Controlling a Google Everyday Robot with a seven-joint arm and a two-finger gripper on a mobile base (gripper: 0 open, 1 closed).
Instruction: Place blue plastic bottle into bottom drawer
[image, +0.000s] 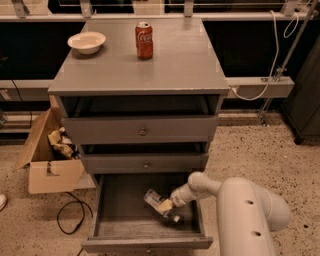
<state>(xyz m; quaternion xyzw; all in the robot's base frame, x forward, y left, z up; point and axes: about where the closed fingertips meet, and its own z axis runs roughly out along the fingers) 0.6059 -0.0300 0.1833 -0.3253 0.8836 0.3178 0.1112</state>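
Observation:
The bottom drawer (115, 227) stands pulled open under the grey cabinet. The blue plastic bottle (153, 198) lies tilted inside it, toward the right of the drawer floor. My gripper (167, 208) reaches down into the drawer from the right and sits right on the bottle's lower end. The white arm (245, 210) comes in from the lower right.
A red cola can (144, 40) and a white bowl (87, 42) stand on the cabinet top (190, 65). The two upper drawers (142, 131) are closed. A cardboard box (47, 160) with rubbish sits on the floor at the left, with a black cable (67, 220) beside it.

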